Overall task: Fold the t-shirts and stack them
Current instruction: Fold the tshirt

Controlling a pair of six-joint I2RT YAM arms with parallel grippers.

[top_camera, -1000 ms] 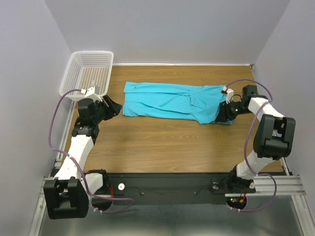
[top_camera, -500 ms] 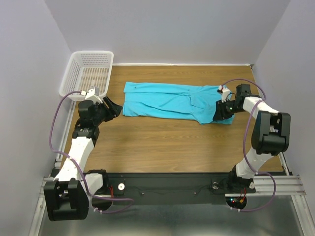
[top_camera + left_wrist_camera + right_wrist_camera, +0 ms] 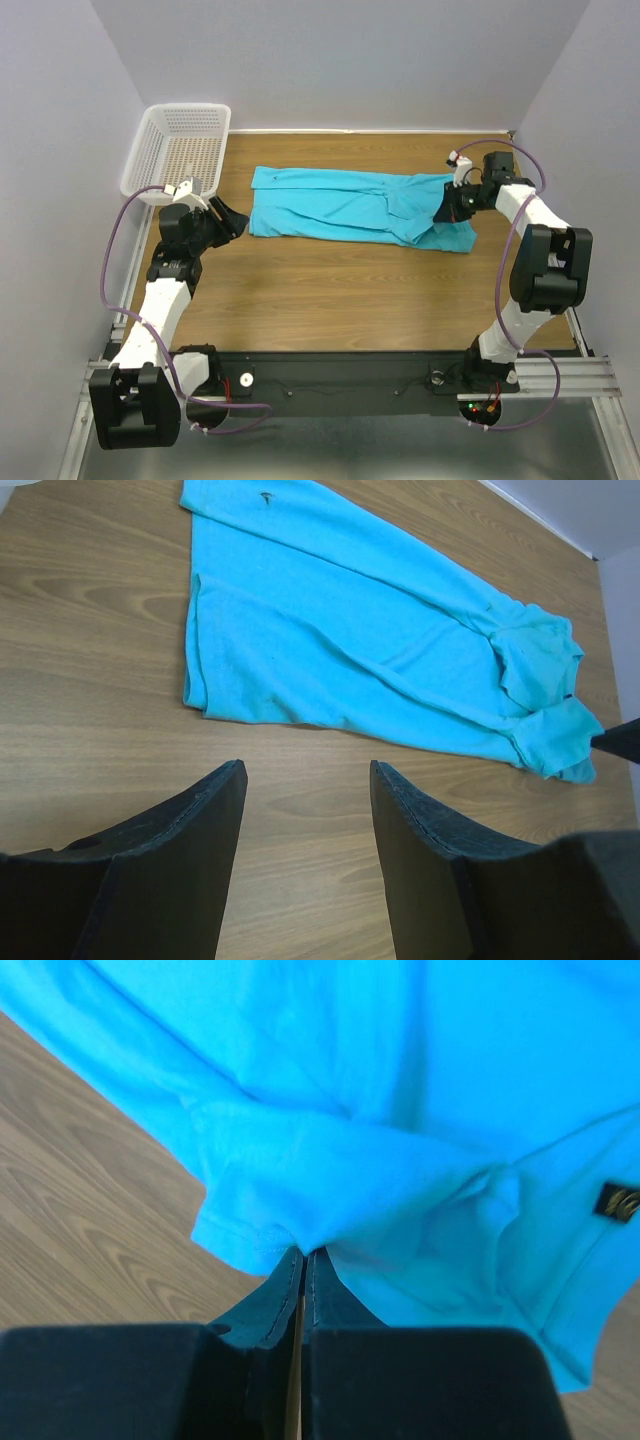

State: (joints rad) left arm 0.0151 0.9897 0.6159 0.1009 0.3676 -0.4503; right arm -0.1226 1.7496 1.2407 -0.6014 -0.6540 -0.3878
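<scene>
Turquoise t-shirt lies flat on the wooden table. In the top view it sits past centre toward 12 o'clock, with its long axis running 9 to 3 o'clock. It appears folded lengthwise into a narrow band, and several creases run along it. From the left wrist, a small dark mark shows near the far edge at the 9 o'clock end. The 3 o'clock end is rumpled, with a flap of cloth lapped over the body. The right wrist view shows a dark label on the fabric there.

Right gripper is at the 3 o'clock end of the shirt, its arm reaching in from 4 o'clock. Its fingers are pressed together, pinching a hemmed edge of the shirt between the tips. The cloth puckers at the pinch and drapes away from it. Bare wood shows on the 9 o'clock side of that wrist view.

Left gripper is at the 9 o'clock end, just beside the shirt's short edge and apart from it. Its fingers are spread with nothing between them, and wood grain shows in the gap. In its wrist view the shirt lies ahead of the tips, toward 12 o'clock.

White mesh basket stands at the 10 o'clock corner of the table. It is apart from the shirt and just beyond the left gripper.
</scene>
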